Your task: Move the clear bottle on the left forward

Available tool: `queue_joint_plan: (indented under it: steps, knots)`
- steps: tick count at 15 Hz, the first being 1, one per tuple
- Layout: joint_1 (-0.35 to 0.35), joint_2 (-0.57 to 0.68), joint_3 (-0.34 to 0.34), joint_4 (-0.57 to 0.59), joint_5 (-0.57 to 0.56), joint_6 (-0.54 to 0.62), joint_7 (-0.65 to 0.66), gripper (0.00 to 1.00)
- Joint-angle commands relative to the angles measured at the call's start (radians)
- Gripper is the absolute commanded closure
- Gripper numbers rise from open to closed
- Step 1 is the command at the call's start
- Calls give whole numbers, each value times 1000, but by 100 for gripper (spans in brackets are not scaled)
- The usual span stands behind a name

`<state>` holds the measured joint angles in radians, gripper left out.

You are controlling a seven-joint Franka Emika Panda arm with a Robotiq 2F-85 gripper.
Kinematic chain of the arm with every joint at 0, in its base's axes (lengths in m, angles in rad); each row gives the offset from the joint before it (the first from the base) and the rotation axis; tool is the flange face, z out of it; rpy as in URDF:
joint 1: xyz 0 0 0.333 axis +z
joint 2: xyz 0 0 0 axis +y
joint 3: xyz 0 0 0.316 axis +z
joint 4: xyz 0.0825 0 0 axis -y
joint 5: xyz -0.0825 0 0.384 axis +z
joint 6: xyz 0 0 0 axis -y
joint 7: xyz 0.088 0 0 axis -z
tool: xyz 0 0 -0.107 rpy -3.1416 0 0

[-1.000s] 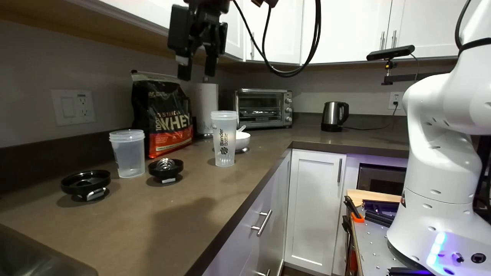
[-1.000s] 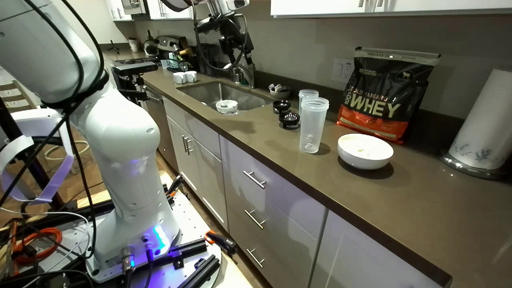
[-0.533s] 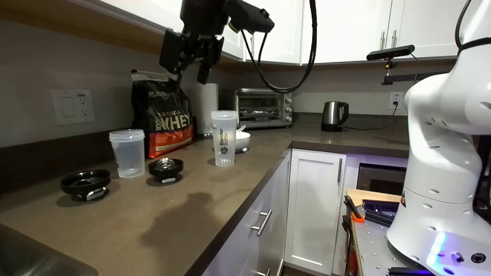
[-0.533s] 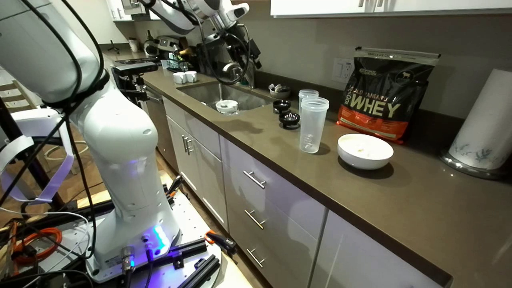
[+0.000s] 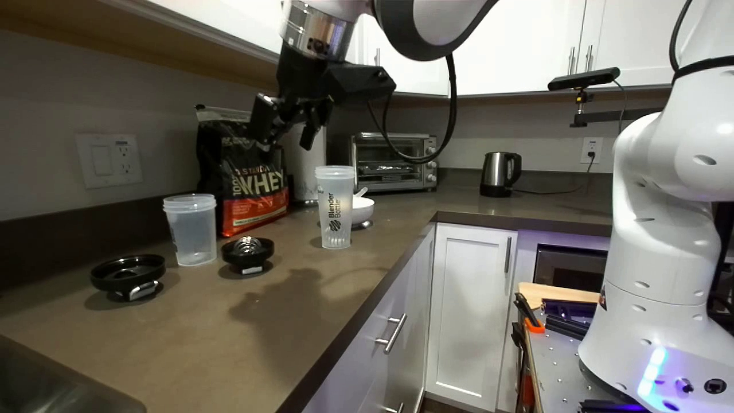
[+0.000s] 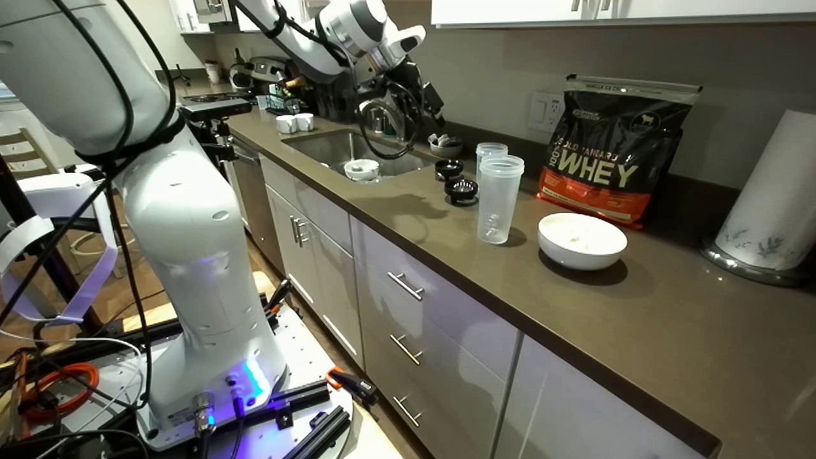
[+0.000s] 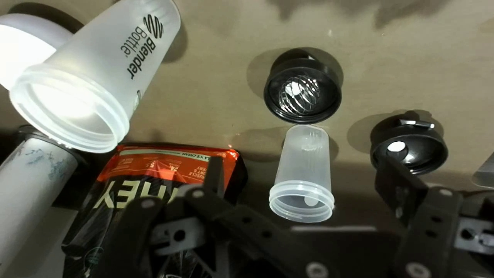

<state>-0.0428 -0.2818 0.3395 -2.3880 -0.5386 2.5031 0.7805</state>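
Above the bench the arm carries its jaws in mid-air, spread wide and well apart from the clear bottle; in the wrist view the bottle shows in the gap between them, standing farther off. This bottle is upright on the bench, its mouth uncovered, near the black bag lettered WHEY. Two lids lie close by, hollow sides up: a black lid with a wire ball inside, just beside the bottle, and a second lid farther along, on the side toward the sink. A taller bottle, marked Blender Bottle, stands upright nearer the front edge of the bench; in an exterior view it partly covers the clear one. Near the taller bottle sits a white bowl, and beyond the bag a white paper roll stands on its holder. A toaster oven occupies the far part of the bench, with a steel kettle to its right in that exterior view.
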Motion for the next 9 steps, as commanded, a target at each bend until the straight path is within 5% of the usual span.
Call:
queue_joint_plan:
  steps: [1, 7, 9]
  knots:
    - [-16, 118, -15, 76, -67, 46, 64, 0]
    - [36, 307, -102, 280, -106, 24, 43, 0]
    - [67, 256, -135, 219, -74, 26, 31, 0]
